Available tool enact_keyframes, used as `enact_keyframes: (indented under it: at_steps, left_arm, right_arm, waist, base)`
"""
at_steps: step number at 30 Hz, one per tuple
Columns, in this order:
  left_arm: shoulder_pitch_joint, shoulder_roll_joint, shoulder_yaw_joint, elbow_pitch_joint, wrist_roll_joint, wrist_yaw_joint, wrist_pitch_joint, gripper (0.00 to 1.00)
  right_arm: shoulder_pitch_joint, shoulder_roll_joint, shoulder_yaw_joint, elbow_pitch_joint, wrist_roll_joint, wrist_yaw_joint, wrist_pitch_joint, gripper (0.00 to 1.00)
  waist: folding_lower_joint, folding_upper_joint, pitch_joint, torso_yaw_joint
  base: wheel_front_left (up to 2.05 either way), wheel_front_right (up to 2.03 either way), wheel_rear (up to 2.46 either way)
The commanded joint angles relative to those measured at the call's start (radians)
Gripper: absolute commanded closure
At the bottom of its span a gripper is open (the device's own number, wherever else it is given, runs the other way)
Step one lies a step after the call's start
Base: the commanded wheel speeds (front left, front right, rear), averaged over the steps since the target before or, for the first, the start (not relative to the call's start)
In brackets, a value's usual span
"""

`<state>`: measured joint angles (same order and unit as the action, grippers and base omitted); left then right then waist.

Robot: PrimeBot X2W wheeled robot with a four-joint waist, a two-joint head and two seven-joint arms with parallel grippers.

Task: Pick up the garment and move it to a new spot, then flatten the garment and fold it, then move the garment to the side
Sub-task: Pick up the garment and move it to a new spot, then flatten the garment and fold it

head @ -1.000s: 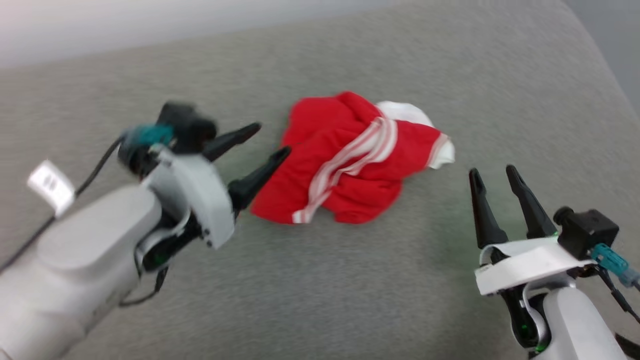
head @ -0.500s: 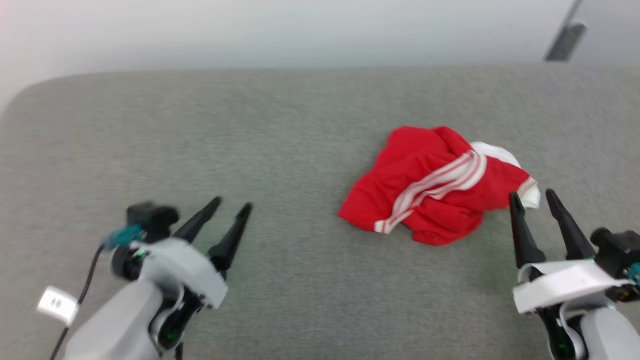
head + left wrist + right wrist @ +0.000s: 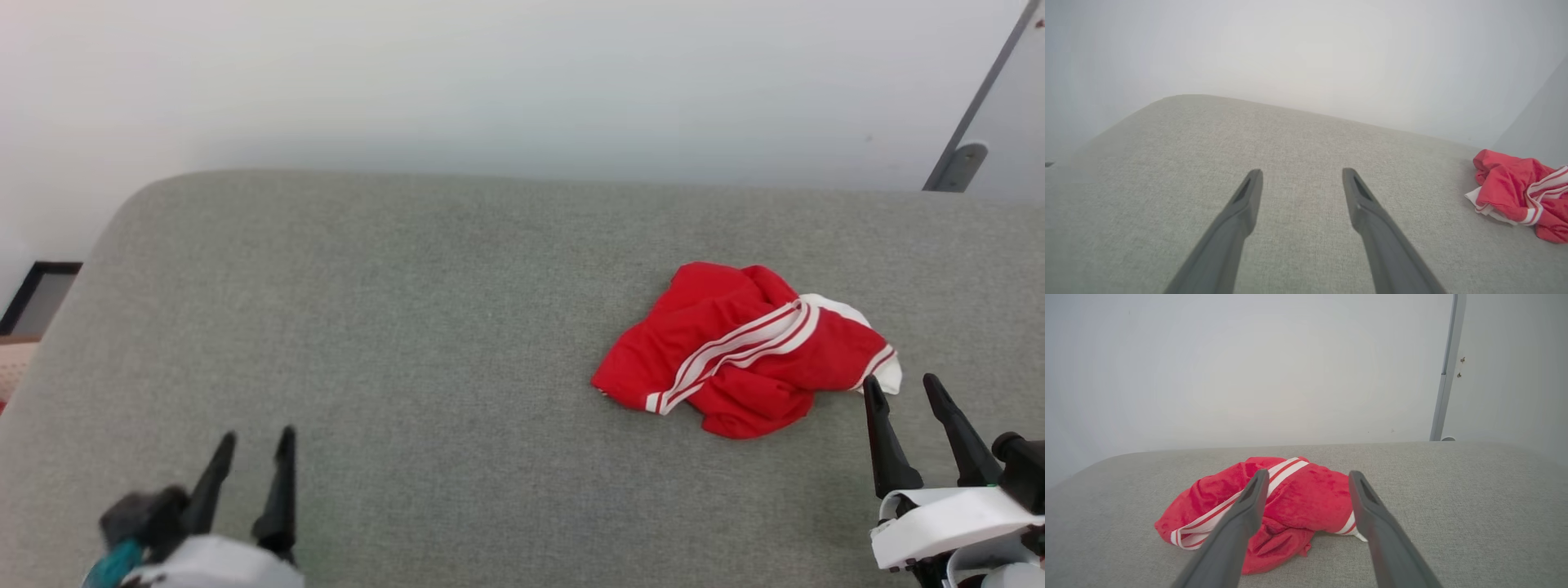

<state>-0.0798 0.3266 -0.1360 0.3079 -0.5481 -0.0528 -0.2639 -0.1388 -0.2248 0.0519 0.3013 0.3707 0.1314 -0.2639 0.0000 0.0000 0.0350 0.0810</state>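
Two grippers, both spread wide and holding nothing. The left gripper (image 3: 257, 434), beside the shirt (image 3: 743, 351) a second ago, now sits well apart from it at the cushion's (image 3: 408, 327) front left. The right gripper (image 3: 902, 382) is just beside the crumpled shirt, towards the cushion's right edge.

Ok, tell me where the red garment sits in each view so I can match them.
Head view: garment right of centre, just beyond the right fingers.
Left wrist view: at the right edge, partly cut off.
Right wrist view: lower centre, behind those fingers.
Shared landmark: the grey cushion meeting the white wall.
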Motion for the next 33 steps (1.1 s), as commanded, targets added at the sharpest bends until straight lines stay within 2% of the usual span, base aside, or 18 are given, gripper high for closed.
enact_keyframes:
  at_steps: [1,9,14,22,33]
  left_arm:
    - [0.021,-0.014,0.024,-0.019,0.02,-0.002,0.0,0.0]
    - [0.128,-0.089,0.186,-0.162,0.201,-0.03,0.0,0.0]
    - [0.154,-0.114,0.21,-0.209,0.274,-0.05,0.0,0.0]
    - [0.163,-0.157,0.225,-0.199,0.305,-0.068,0.0,0.0]
    - [0.158,-0.172,0.232,-0.195,0.321,-0.078,0.0,0.0]
  right_arm:
    - [0.01,-0.003,-0.004,-0.005,0.002,-0.001,0.0,0.0]
    - [-0.002,0.002,-0.007,-0.051,-0.02,-0.001,0.0,0.0]
    - [-0.005,0.007,-0.001,-0.061,-0.022,-0.001,0.0,0.0]
    - [0.005,0.02,-0.01,-0.062,-0.027,-0.001,0.0,0.0]
    - [0.001,0.027,-0.009,-0.059,-0.026,-0.001,0.0,0.0]
  waist:
    - [0.0,0.0,-0.005,-0.011]
    - [0.0,0.0,-0.016,-0.041]
    - [0.0,0.0,-0.018,-0.054]
    - [0.0,0.0,-0.012,-0.056]
    - [0.0,0.0,-0.01,-0.05]
  base:
    - [0.0,0.0,0.0]
    - [0.0,0.0,0.0]
    - [0.0,0.0,0.0]
    - [0.0,0.0,0.0]
    - [0.0,0.0,0.0]
